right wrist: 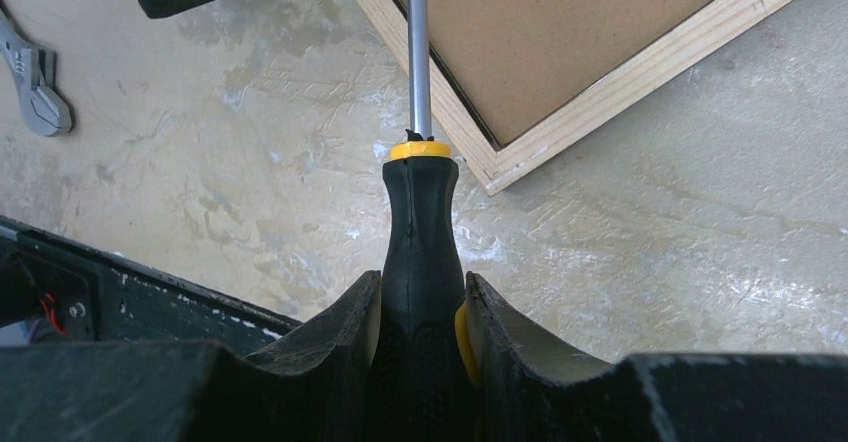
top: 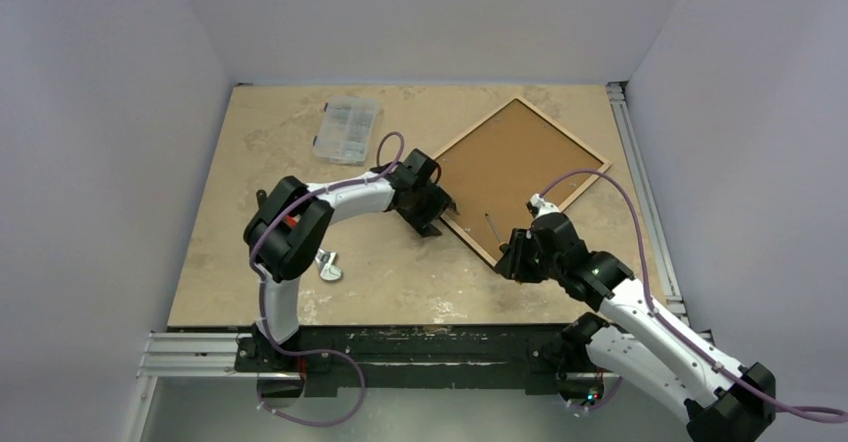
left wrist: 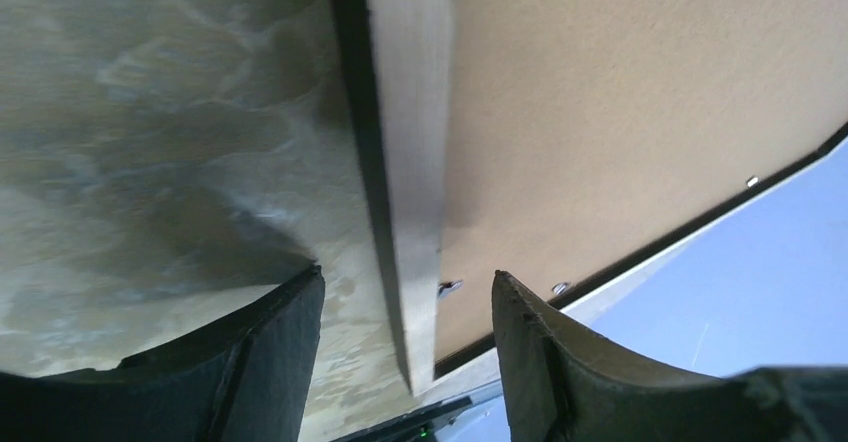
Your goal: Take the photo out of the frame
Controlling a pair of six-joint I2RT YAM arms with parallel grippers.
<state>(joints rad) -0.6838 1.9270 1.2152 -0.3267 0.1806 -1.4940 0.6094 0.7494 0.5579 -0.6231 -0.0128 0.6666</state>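
On the table (top: 230, 262), between 2 and 3 o'clock from its middle in the top view, the frame (left wrist: 405, 162) lies face down and turned like a diamond, its brown backing (top: 520, 162) up and 1 corner pointing to 6 o'clock. Its front faces the tabletop, so the photo cannot be seen. At the frame's 8 o'clock edge sits the left gripper (left wrist: 405, 307), its jaws spread wide and straddling the pale wooden edge: 1 finger (left wrist: 270, 352) is over the bare table outside the frame, the other (left wrist: 540, 362) over the backing, and neither visibly presses on the wood. A small metal tab (left wrist: 450, 286) shows at the backing's rim between those fingers. At the frame's 6 o'clock corner, the right gripper (right wrist: 422, 292) has its jaws pinched on the black-and-yellow handle of a screwdriver (right wrist: 420, 222), and the steel shaft (right wrist: 418, 52) reaches toward 12 o'clock across the wooden edge and over the backing; its tip is out of the wrist view. A clear plastic parts box (top: 347, 130) rests at 11 o'clock on the table, well apart from the frame. A metal wrench (top: 327, 265) lies at 7 o'clock, just beside the left arm.
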